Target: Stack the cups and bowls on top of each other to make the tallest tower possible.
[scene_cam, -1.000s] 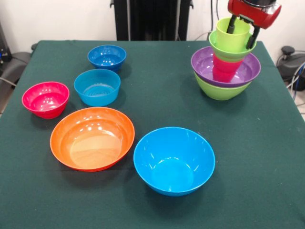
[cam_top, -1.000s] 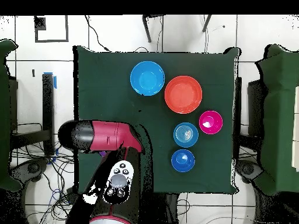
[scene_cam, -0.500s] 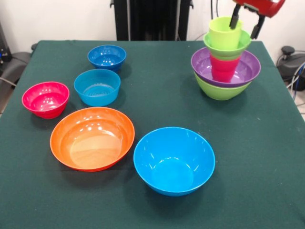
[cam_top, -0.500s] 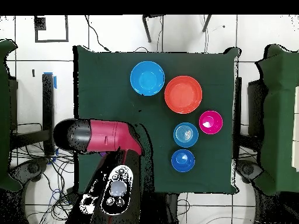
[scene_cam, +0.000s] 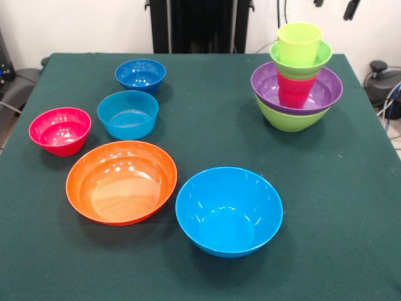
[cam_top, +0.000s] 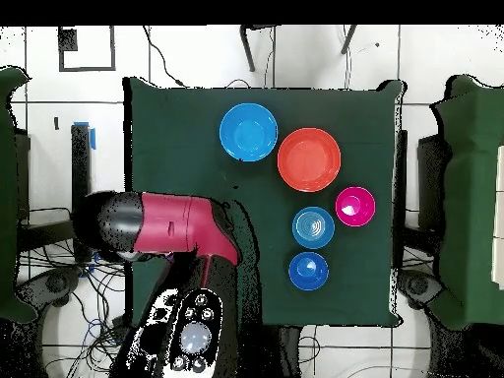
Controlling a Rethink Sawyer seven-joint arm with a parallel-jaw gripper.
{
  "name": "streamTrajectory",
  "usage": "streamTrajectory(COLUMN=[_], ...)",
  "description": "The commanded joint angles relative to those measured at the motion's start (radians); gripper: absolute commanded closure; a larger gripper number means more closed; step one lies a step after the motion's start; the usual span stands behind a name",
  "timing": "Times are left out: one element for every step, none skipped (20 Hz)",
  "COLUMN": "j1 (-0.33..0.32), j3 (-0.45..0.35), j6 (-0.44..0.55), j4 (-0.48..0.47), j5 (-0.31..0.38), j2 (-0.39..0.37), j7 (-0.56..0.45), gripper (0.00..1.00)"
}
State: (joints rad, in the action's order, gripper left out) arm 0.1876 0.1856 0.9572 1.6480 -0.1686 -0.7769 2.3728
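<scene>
Gripper (scene_cam: pixel 335 6) shows only as two dark fingertips at the top edge of the front view, set apart with nothing between them, so I read it as released. It hangs above the tower (scene_cam: pixel 297 78) and touches no part of it. From overhead I see only the red and black arm (cam_top: pixel 162 228) covering that corner of the table (cam_top: pixel 177 128); the tower is hidden beneath it.

Tower stands at the far right of the table in the front view. Bottom to top: large lime-green bowl (scene_cam: pixel 288 119), wide purple bowl (scene_cam: pixel 326 91) nested in it, red cup (scene_cam: pixel 293 91) upright inside the purple bowl, small lime-green bowl (scene_cam: pixel 299 63) seated on the red cup, lime-green cup (scene_cam: pixel 299 42) upright in that bowl. The upper pieces look roughly centred in the purple bowl.

Loose pieces, all mouth up and apart from the tower:
- small dark blue bowl (scene_cam: pixel 140 74), far left of centre
- small light blue bowl (scene_cam: pixel 128 114), just in front of the dark blue one
- small pink-red bowl (scene_cam: pixel 59 130), toward the left edge
- large orange bowl (scene_cam: pixel 121 181), nearer the camera, close to the small light blue one
- large light blue bowl (scene_cam: pixel 229 210), just beside the orange bowl on its right; I cannot tell whether the rims touch.
</scene>
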Motion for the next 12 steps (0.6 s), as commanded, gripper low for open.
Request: streamTrajectory(j1=[-0.028,-0.029,-0.031,-0.032,-0.032,-0.036,-0.04,-0.043,-0.048,-0.052,-0.06,-0.059], j3=[-0.065,-0.066,-0.068,-0.068,-0.066,-0.065,-0.065,-0.062,-0.064,-0.058,-0.06,-0.051], j6=[0.101,0.108,0.115,0.12,0.118,0.109,0.099,0.09,0.089,0.087,0.099,0.103], j4=[-0.099,-0.11,-0.12,-0.135,-0.153,-0.175,-0.198,-0.23,-0.249,-0.297,-0.331,-0.371], j5=[0.041,0.041,0.04,0.041,0.046,0.055,0.063,0.076,0.078,0.098,0.102,0.122], j2=[0.007,0.009,0.011,0.016,0.024,0.04,0.056,0.077,0.09,0.114,0.13,0.144], j7=[0.033,0.034,0.036,0.04,0.041,0.037,0.033,0.028,0.024,0.014,0.006,-0.002], gripper=[0.0,0.0,0.0,0.0,0.0,0.0,0.0,0.0,0.0,0.0,0.0,0.0])
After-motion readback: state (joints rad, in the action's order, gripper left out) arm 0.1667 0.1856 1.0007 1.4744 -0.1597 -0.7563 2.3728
